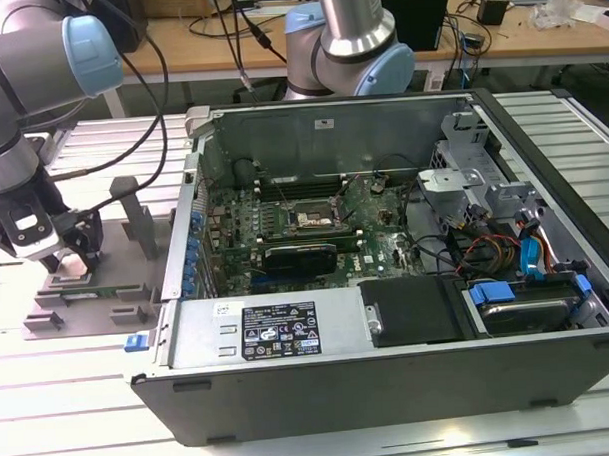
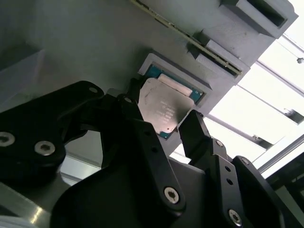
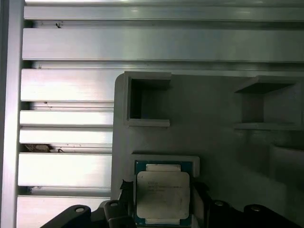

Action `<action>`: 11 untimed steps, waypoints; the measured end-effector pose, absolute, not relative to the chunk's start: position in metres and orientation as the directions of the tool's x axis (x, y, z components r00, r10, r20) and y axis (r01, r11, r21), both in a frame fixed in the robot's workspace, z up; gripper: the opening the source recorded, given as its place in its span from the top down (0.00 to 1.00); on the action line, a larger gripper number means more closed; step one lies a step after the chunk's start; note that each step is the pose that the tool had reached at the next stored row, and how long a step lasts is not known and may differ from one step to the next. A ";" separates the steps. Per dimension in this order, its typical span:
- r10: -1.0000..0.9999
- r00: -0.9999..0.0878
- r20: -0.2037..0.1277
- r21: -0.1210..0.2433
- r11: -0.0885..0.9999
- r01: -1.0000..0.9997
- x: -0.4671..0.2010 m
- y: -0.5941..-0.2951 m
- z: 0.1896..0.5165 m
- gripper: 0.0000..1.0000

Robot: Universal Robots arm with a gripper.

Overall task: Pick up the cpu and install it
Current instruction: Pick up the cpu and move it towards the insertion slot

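1. Slatted metal bench (image 1: pixel 292 454) reaches closest to the exterior camera and carries everything. Its ribs also run behind the tray in the first wrist view (image 3: pixel 66 52).
2. An open case (image 1: pixel 389 355) lies on its side, filling the exterior view from the middle toward 3 o'clock. Its board (image 1: pixel 235 240) is bared, with a socket (image 1: pixel 309 220) near the board's middle.
3. The arm (image 1: pixel 20 98) hangs at 10 o'clock, on the exterior view's left, bent down over the tray.
4. A grey tray (image 1: pixel 87 316) sits on the bench at 9 o'clock from the case, just beside it. Its bare floor shows in both wrist views (image 2: pixel 85 42) (image 3: pixel 213 109).
5. The pincer (image 1: pixel 73 258) is low over the tray. In both wrist views (image 2: pixel 163 107) (image 3: pixel 164 186) it is spread, its black fingers (image 2: pixel 199 137) standing on either side of the cpu, close to its edges. Whether they touch it I cannot tell.
6. The cpu (image 2: pixel 166 107) (image 3: pixel 163 192) lies flat in a shallow square pocket of the tray, silver top up, between the fingers.
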State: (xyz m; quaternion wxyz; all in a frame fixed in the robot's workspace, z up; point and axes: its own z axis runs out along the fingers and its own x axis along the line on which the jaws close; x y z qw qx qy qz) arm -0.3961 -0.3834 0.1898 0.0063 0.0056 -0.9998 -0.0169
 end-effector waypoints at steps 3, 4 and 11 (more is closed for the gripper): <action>-0.011 -1.000 0.013 0.032 0.999 -0.011 -0.396 -0.383 0.189 0.40; -0.011 -1.000 0.012 0.032 0.999 -0.011 -0.396 -0.383 0.189 0.40; -0.011 -1.000 0.008 0.032 0.999 -0.011 -0.396 -0.383 0.189 0.40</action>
